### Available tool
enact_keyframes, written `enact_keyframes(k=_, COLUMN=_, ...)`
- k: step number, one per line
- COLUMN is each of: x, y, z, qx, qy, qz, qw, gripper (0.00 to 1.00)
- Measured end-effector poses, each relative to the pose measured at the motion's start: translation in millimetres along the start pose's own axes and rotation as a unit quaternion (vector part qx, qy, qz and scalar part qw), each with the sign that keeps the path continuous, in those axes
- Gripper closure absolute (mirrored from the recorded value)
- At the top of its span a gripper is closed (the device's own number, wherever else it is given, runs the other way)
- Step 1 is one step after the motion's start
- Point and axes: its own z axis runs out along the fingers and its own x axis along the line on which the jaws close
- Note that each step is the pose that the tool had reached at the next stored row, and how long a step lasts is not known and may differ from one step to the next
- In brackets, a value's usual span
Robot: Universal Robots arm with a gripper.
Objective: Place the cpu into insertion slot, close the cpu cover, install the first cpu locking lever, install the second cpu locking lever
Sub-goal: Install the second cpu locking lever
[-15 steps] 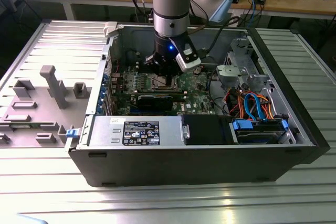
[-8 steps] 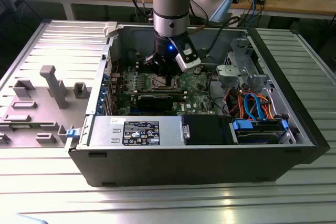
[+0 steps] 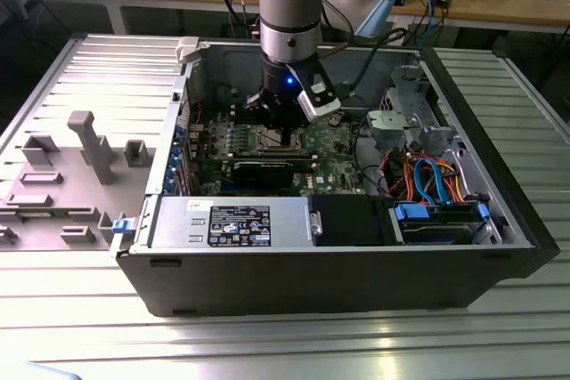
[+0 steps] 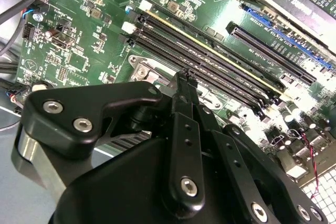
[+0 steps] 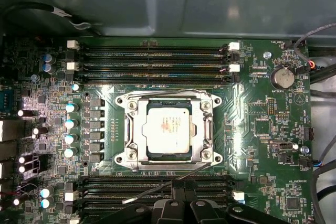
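An open black computer case [image 3: 356, 282] lay on a ribbed metal table [image 3: 294, 349]. At lower centre of the exterior view sat a silver power supply [image 3: 233, 223]; orange and blue cables [image 3: 426, 175] coiled at right, and grey fixtures [image 3: 89, 149] stood at left.

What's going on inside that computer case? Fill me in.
A single robot arm is reaching into an open computer case and working at the motherboard. The cpu already sits in the insertion slot, and the cpu cover lies down around it. One thin locking lever angles out loose across the memory slots, and the gripper is right at it.
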Motion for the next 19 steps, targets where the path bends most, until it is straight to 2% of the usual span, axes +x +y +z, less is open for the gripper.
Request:
enact_keyframes(k=2, x=-0.4, y=0.0, z=0.1, qx=0.0, qy=0.0065, qz=0.0, qw=0.99998, gripper=0.89)
enact_keyframes(k=3, x=-0.5, y=-0.3, z=0.0, qx=-0.0001, qy=0.0088, qz=0.0, qw=0.99996, gripper=0.89)
enact_keyframes(k=5, x=-0.5, y=-4.3, z=0.0, qx=-0.0019, qy=0.0102, qz=0.0, qw=0.99995, gripper=0.89)
enact_keyframes(k=7, x=-0.4, y=-9.2, z=0.0, qx=-0.0074, qy=0.0104, qz=0.001, qw=0.99992, gripper=0.89)
enact_keyframes(k=9, x=-0.1, y=-10.1, z=-0.1, qx=-0.017, qy=0.0119, qz=0.001, qw=0.99979, gripper=0.89)
enact_keyframes(k=10, x=-0.1, y=-10.1, z=-0.1, qx=-0.0211, qy=0.0148, qz=0.001, qw=0.99967, gripper=0.89)
enact_keyframes(k=11, x=-0.1, y=-10.1, z=-0.1, qx=-0.0233, qy=0.0181, qz=0.001, qw=0.99956, gripper=0.89)
enact_keyframes(k=13, x=-0.1, y=-10.4, z=0.0, qx=-0.0245, qy=0.0253, qz=0.002, qw=0.99938, gripper=0.89)
enact_keyframes(k=17, x=-0.1, y=-10.6, z=-0.1, qx=-0.0244, qy=0.0269, qz=0.002, qw=0.99934, gripper=0.89)
enact_keyframes(k=18, x=-0.3, y=-10.6, z=-0.1, qx=-0.0246, qy=0.0326, qz=0.002, qw=0.99917, gripper=0.89)
enact_keyframes(k=19, x=-0.2, y=-10.6, z=-0.1, qx=-0.0246, qy=0.0395, qz=0.003, qw=0.99891, gripper=0.89)
